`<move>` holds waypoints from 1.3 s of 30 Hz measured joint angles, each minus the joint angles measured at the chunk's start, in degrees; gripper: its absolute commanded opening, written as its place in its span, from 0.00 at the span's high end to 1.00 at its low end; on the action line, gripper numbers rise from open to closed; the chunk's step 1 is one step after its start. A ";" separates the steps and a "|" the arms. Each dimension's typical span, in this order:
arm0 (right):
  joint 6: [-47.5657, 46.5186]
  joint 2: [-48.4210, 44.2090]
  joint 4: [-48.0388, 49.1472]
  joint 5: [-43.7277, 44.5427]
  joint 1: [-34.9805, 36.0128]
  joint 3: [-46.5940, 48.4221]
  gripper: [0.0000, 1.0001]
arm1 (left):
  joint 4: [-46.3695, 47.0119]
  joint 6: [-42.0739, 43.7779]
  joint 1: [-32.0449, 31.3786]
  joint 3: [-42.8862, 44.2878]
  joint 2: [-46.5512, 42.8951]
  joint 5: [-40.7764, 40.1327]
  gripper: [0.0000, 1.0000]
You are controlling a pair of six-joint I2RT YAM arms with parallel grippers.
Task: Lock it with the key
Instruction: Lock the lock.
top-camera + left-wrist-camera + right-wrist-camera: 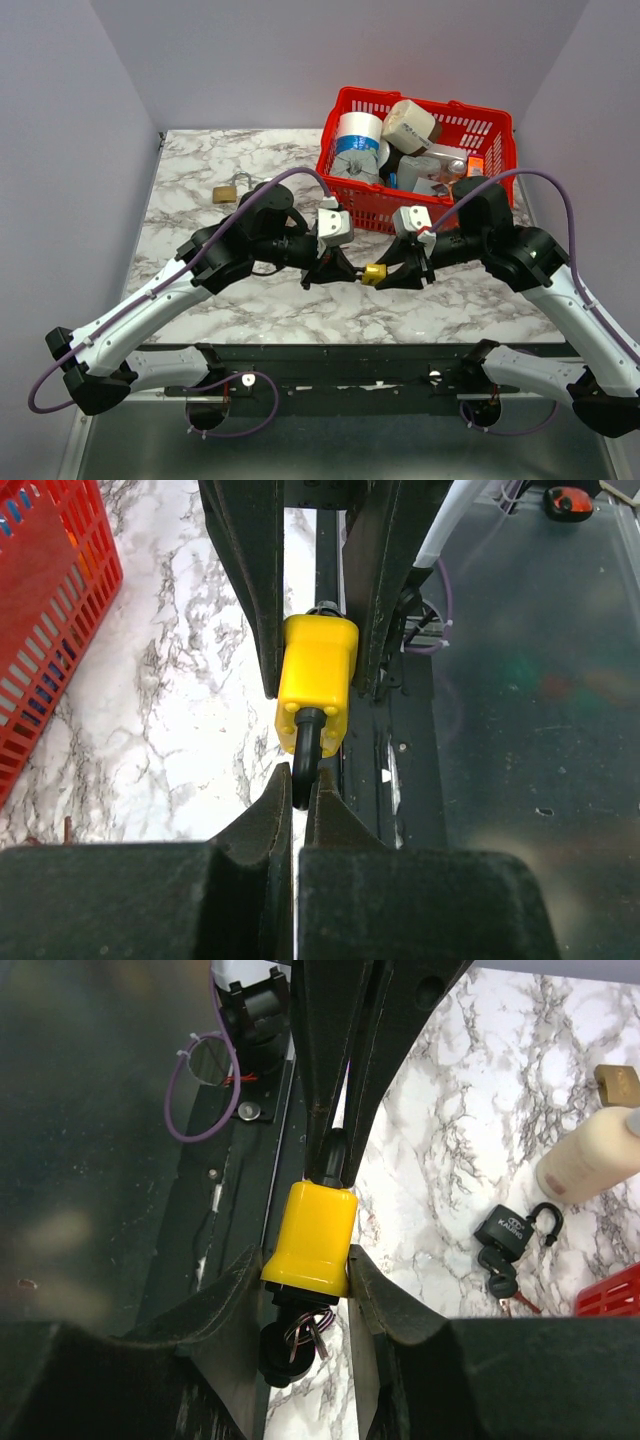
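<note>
Yellow padlock body between right jaws; shackle in left jaws

Far right of the marble tabletop sits a red basket, packed full: a white tape roll at its left end, a cream cylinder tilted beside it, grey and orange bits to the right. Over at the far left, a brass padlock lies alone. Right wrist view now: a black padlock, shackle open, flat on the marble with its keys just beside, and a cream container near it, cut off by the frame edge
</note>
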 measured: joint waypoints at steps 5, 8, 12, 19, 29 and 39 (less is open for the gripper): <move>1.33 0.35 -0.37 0.50 0.13 0.00 0.99 | 1.75 -1.11 0.00 -1.46 -0.31 0.44 1.00; 1.99 0.55 -0.63 0.70 0.20 0.00 0.99 | 2.54 -2.01 -0.02 -2.23 -0.44 0.55 1.00; 2.45 0.96 -1.38 0.90 0.22 0.00 0.99 | 2.84 -2.80 -0.02 -2.80 -0.48 0.50 1.00; 3.37 0.17 1.70 4.11 0.74 -0.92 0.99 | 2.84 -1.75 3.15 -2.62 -0.83 1.84 0.95; 4.46 -0.37 14.73 11.02 2.03 -3.19 0.99 | -1.90 7.50 13.53 2.32 -0.90 5.05 0.44; 5.07 -4.61 18.27 13.33 2.16 -3.17 0.99 | -8.00 8.85 19.98 6.14 -8.76 0.50 0.13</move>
